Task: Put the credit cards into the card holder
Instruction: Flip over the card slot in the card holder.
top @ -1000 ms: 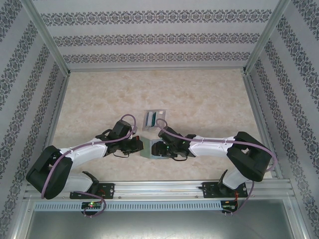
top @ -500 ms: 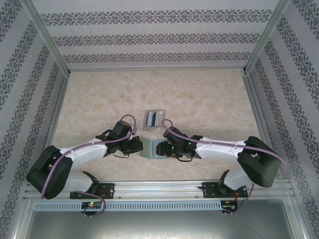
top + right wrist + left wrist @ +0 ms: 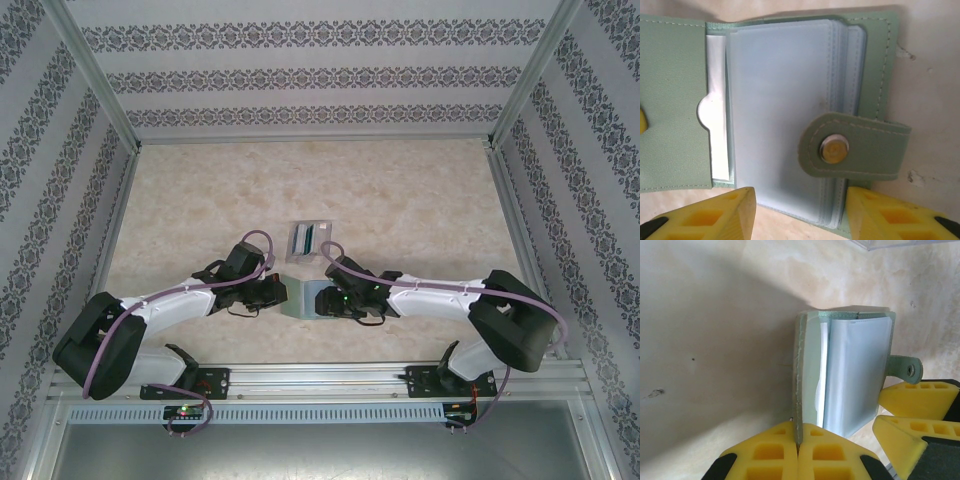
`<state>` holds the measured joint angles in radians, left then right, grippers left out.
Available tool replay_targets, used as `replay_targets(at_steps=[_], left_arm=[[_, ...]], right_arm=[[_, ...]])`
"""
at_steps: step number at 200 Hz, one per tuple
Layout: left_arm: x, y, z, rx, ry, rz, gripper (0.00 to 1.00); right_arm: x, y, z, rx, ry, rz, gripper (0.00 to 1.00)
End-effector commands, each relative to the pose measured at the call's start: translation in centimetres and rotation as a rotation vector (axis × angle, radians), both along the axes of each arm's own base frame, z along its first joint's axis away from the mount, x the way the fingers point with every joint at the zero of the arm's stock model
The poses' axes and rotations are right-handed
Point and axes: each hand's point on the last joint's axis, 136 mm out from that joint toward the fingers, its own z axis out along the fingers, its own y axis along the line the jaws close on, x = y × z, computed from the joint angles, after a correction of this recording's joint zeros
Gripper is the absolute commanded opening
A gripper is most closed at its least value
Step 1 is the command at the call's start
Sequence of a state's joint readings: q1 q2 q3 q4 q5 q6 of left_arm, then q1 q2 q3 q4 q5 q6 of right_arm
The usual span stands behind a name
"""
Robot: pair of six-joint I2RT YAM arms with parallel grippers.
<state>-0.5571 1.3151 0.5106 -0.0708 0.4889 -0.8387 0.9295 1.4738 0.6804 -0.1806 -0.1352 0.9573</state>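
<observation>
Left fingers (image 3: 770, 455) pinch the card holder's (image 3: 855, 375) cover; right fingers (image 3: 715, 215) stand apart, bases cropped; sleeve contents unclear.

Overhead view looking down from near side, both wrist views close on the card holder (image 3: 875, 75)

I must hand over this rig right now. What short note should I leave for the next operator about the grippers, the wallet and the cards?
Left gripper: shut on the edge of the card holder cover, holding it open.
Right gripper: open, jaws apart at the holder's near edge, gripping nothing.
Card holder: lies open on the table between the two grippers; no card visible in its clear sleeves.
Credit cards: apparently in the clear slotted stand just beyond the holder.
Done: holder opened.
Left: fetch the cards and insert them.
</observation>
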Motion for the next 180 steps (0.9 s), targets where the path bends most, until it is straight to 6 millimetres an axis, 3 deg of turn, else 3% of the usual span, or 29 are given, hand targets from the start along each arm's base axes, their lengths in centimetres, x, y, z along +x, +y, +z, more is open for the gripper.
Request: replay_targets(at_steps=[1, 40, 105, 142, 180], left_arm=[[-0.5, -0.1, -0.4, 0.006, 0.016, -0.008, 0.00], [-0.5, -0.1, -0.3, 0.010, 0.021, -0.013, 0.00], [-0.5, -0.4, -0.5, -0.003, 0.027, -0.019, 0.00], [-0.4, -0.5, -0.5, -0.007, 0.025, -0.021, 0.00], [-0.4, -0.7, -0.6, -0.010, 0.034, -0.027, 0.00]], right_arm=[[0.6, -0.4, 1.8, -0.018, -0.058, 0.000, 0.53], [0.7, 0.4, 2.3, 0.016, -0.067, 0.021, 0.51], [0.3, 1.2, 0.0, 0.004, -0.008, 0.035, 0.41], [0.2, 1.4, 0.1, 0.009, -0.015, 0.043, 0.31], [0.2, 1.5, 0.3, 0.011, -0.012, 0.049, 0.28]])
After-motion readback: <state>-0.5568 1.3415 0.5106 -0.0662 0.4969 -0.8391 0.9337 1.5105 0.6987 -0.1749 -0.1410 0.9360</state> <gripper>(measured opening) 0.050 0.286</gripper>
